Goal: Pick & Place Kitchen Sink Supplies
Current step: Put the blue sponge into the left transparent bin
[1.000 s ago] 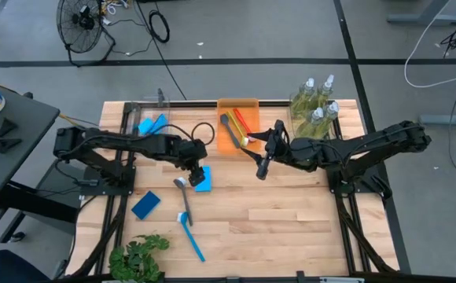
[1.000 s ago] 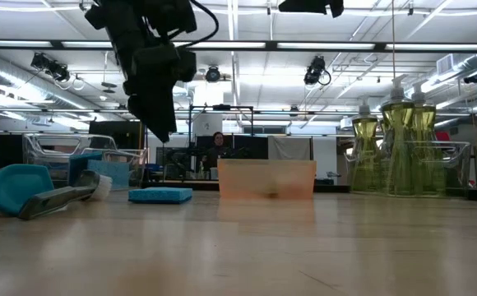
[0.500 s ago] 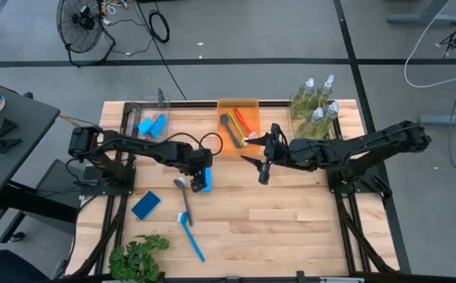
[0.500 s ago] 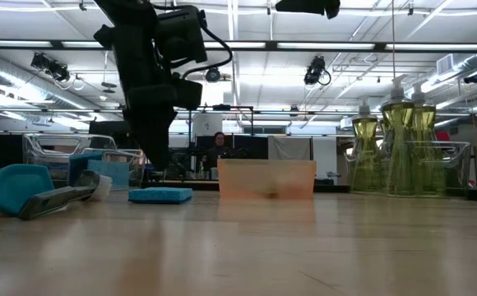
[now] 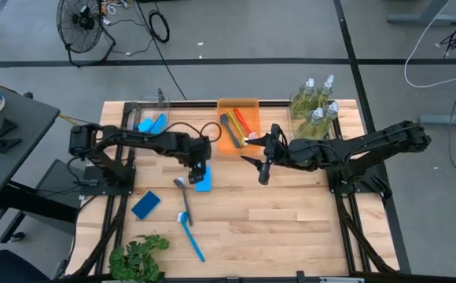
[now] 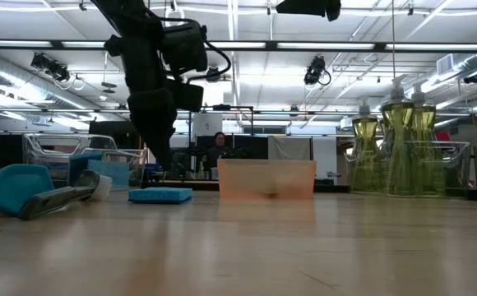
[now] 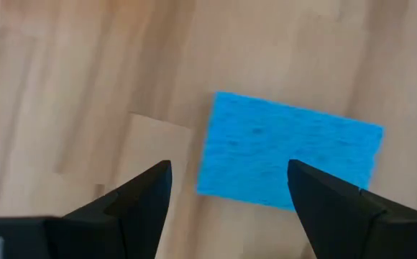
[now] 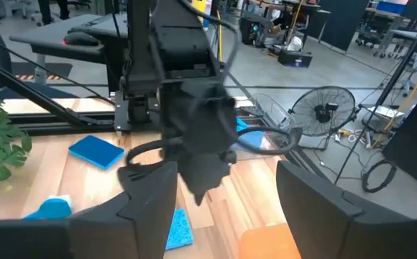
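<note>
A light-blue sponge (image 5: 204, 183) lies flat on the table, also seen in the left wrist view (image 7: 287, 152) and the low view (image 6: 160, 195). My left gripper (image 5: 199, 170) hangs open just above it (image 7: 230, 176), with its fingers over the sponge's one end and the bare wood beside it, touching nothing. My right gripper (image 5: 262, 168) waits open above the table near the orange tray (image 5: 251, 103). A dark-blue sponge (image 5: 145, 204) and a blue brush (image 5: 186, 218) lie on the wood. Black, red and yellow-green brushes rest in the tray.
Pump bottles (image 5: 316, 106) stand in a clear bin at the far right corner. Another clear bin (image 5: 131, 111) at the far left holds blue sponges. A leafy plant (image 5: 137, 258) sits at the near left edge. Bare wood lies across the near right.
My left gripper has come down toward the light-blue sponge, and its arm has bent more steeply over it. The sponge has not moved.
</note>
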`<act>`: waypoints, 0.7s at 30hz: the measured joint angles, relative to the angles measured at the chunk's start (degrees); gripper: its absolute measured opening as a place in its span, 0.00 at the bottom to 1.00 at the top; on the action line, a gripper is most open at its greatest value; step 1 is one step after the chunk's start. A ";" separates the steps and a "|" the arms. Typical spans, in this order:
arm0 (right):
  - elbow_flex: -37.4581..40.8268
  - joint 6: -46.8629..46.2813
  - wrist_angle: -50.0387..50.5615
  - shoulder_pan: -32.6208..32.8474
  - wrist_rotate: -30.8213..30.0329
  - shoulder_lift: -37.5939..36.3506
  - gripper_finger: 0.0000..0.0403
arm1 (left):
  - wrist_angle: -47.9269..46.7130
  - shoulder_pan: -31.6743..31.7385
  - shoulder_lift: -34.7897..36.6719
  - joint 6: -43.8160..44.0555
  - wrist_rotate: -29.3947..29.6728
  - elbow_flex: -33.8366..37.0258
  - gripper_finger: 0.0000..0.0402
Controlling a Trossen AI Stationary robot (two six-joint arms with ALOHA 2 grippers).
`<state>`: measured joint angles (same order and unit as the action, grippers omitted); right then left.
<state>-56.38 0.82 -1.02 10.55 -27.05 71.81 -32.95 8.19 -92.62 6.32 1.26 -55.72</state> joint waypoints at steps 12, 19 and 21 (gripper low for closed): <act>0.00 -0.17 2.87 -0.02 0.07 0.00 0.60 | 2.36 6.55 0.00 -7.99 -7.48 0.00 0.69; 0.00 -0.17 2.87 -0.01 0.02 0.00 0.60 | 2.25 7.12 -1.34 -10.04 -8.90 0.00 0.69; 0.00 -0.15 2.88 -0.02 0.02 0.00 0.60 | 2.48 6.98 -2.41 -10.06 -9.76 -0.02 0.69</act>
<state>-56.38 0.67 1.86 10.53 -27.03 71.81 -30.47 15.17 -95.03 -3.74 -8.50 -55.75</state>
